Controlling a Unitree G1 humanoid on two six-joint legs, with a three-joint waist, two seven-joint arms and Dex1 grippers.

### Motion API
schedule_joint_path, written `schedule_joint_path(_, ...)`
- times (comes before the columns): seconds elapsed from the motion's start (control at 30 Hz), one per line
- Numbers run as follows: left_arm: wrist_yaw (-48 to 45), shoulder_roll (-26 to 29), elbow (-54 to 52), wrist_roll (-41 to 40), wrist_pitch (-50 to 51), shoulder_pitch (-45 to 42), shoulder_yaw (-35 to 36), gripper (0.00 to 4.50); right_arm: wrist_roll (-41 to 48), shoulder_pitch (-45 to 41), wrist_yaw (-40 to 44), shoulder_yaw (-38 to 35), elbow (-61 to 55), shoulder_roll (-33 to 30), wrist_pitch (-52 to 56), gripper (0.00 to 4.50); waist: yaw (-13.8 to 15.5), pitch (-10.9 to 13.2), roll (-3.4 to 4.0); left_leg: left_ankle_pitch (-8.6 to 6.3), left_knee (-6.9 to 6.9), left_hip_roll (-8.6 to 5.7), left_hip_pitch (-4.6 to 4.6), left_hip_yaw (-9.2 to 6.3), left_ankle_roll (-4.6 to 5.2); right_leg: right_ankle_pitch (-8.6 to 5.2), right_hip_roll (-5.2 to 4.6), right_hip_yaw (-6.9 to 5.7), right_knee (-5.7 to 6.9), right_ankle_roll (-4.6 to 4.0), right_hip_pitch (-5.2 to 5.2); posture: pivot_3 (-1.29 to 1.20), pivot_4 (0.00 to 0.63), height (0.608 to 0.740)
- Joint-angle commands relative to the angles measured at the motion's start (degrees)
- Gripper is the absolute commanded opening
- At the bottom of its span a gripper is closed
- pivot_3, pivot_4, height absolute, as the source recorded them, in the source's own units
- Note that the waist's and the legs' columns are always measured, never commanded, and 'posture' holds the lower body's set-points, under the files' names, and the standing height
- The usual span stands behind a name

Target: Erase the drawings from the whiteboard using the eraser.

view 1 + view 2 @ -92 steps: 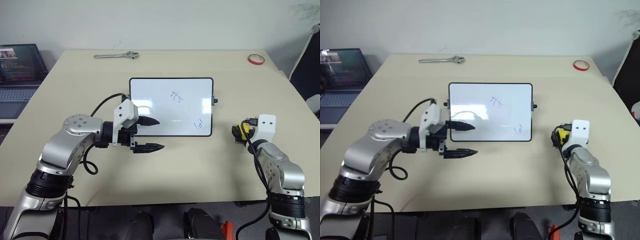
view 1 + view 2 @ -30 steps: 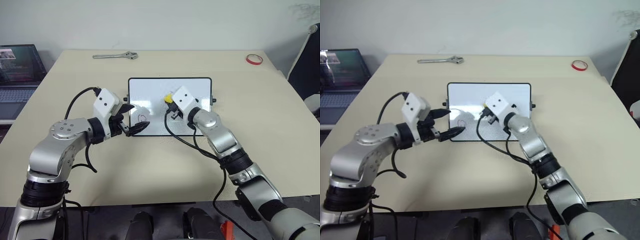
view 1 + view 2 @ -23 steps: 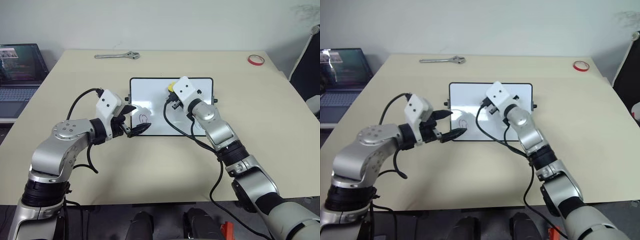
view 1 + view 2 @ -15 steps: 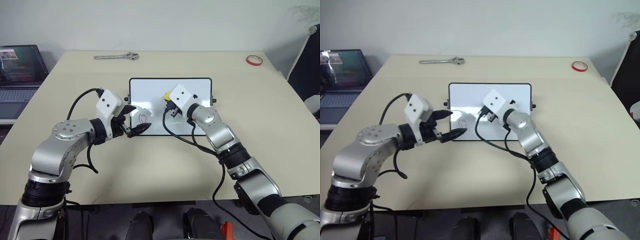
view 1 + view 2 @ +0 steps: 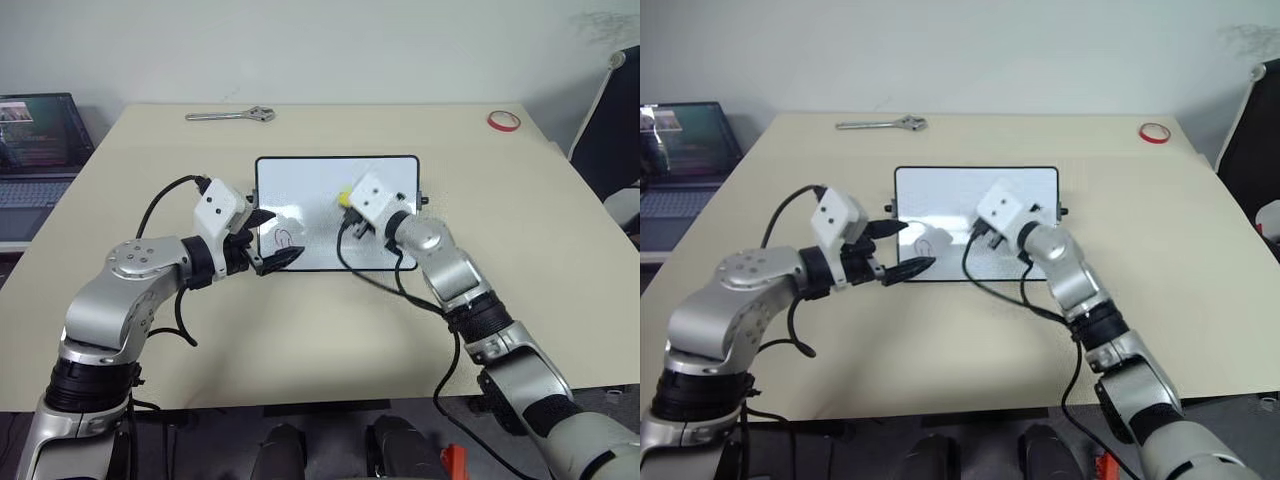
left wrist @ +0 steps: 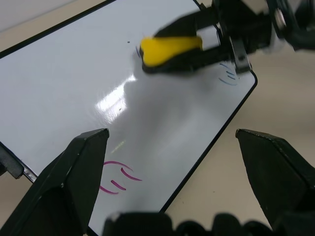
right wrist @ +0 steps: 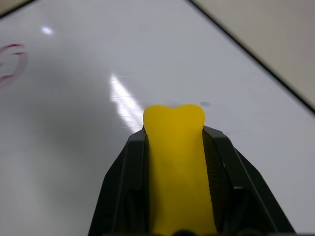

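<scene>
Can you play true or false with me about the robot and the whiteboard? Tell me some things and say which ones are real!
1. The right hand is squeezing the yellow eraser. True.
2. The eraser is over the whiteboard. True.
3. The left hand is holding the wrench. False: the wrench lies alone at the far edge of the table, and the left hand is open at the whiteboard's left edge, holding nothing.
4. The whiteboard is wiped clean. False: a pink drawing and a small blue drawing are still on it.
5. A red tape ring lies at the far right corner of the table. True.
</scene>
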Motion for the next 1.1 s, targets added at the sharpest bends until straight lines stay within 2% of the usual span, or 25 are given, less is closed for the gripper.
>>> schedule_joint_path(0.03, -0.2, 0.1, -0.8, 0.4, -1.3, -0.9, 0.4, 4.5, -1.5, -1.6, -5.8, -3.2, 1.8, 0.5, 0.1, 1.12, 0.1, 0.0, 0.0, 0.0, 0.0, 0.0, 0.0, -0.02, 0.0, 0.0, 0.0, -0.01, 0.0, 0.0, 0.01, 0.0, 0.15, 0.74)
schedule_joint_path(0.1, -0.2, 0.1, -1.0, 0.4, -1.3, -0.7, 0.4, 4.5, -2.1, -3.2, -11.5, -5.8, 3.7, 0.8, -1.9, 1.12, 0.2, 0.0, 0.0, 0.01, 0.02, 0.01, -0.01, -0.05, 0.0, 0.01, 0.0, 0.0, 0.01, -0.01, 0.01, 0.0, 0.15, 0.74)
schedule_joint_path(0.2, -0.2, 0.0, -1.1, 0.5, -1.3, -0.4, 0.4, 4.5, -1.9, -4.6, -14.3, -6.7, 5.2, 1.2, -4.1, 1.12, 0.4, 0.0, 0.0, 0.01, 0.01, -0.01, -0.04, -0.06, -0.01, 0.01, 0.0, -0.02, -0.01, -0.01, 0.0, 0.0, 0.15, 0.74)
schedule_joint_path(0.4, 0.0, -0.1, -1.2, 0.5, -1.3, -0.3, 0.4, 4.5, -2.0, -4.1, -9.6, -4.7, 6.5, 1.6, -2.5, 1.12, 0.2, 0.0, 0.0, -0.01, -0.05, 0.01, -0.1, -0.02, -0.01, 0.0, -0.02, 0.02, -0.16, -0.01, -0.03, 0.0, 0.15, 0.74)
schedule_joint_path(0.5, -0.3, -0.1, -0.9, 0.7, -1.8, 0.2, 0.6, 4.5, -1.4, -1.5, -1.2, -1.2, 3.9, 0.4, -0.8, 1.12, 0.2, 0.0, 0.0, -0.01, -0.05, 0.0, -0.05, -0.01, 0.0, 0.0, -0.01, 0.02, -0.13, -0.01, -0.02, 0.0, 0.15, 0.74)
schedule_joint_path(0.63, -0.4, -0.1, -0.3, 0.9, -2.4, 0.1, 0.4, 4.5, -3.3, -4.2, -11.5, -5.2, 6.7, 2.7, -4.1, 1.12, 0.1, 0.0, 0.0, 0.0, -0.03, 0.01, 0.0, 0.01, 0.0, 0.01, 0.01, 0.03, -0.04, -0.01, -0.01, 0.0, 0.15, 0.74)
schedule_joint_path(0.73, -0.5, -0.2, -0.2, 1.0, -2.6, 0.1, 0.2, 4.5, -3.5, -5.5, -13.9, -5.8, 8.4, 3.2, -5.6, 1.12, 0.2, 0.0, 0.0, 0.01, -0.01, 0.0, -0.01, -0.03, -0.01, 0.01, 0.01, 0.02, -0.01, -0.02, -0.01, 0.0, 0.15, 0.74)
schedule_joint_path(0.83, -0.6, -0.3, 0.1, 1.3, -3.0, 0.2, 0.1, 4.5, -3.2, -5.8, -13.5, -5.1, 9.4, 3.6, -6.1, 1.12, 0.3, 0.0, 0.0, 0.0, -0.03, 0.0, -0.04, -0.05, -0.01, 0.01, 0.01, 0.0, -0.05, -0.02, -0.01, 0.0, 0.15, 0.74)
schedule_joint_path(0.93, -0.7, -0.4, 0.2, 1.4, -3.2, 0.3, 0.2, 4.5, -3.2, -4.5, -8.7, -3.1, 9.0, 2.6, -3.6, 1.12, 0.3, 0.0, 0.0, 0.0, -0.03, 0.01, -0.07, -0.03, -0.01, 0.01, 0.01, 0.02, -0.1, -0.02, -0.02, 0.0, 0.15, 0.74)
schedule_joint_path(1.1, -0.9, -0.7, 0.4, 1.6, -3.5, 0.6, 0.5, 4.5, -2.6, -1.3, -7.0, -5.4, 5.3, -0.8, -0.4, 1.12, 0.4, 0.0, 0.0, 0.0, -0.03, 0.02, -0.05, -0.06, -0.01, 0.01, 0.0, 0.0, -0.09, -0.02, -0.01, 0.0, 0.15, 0.74)
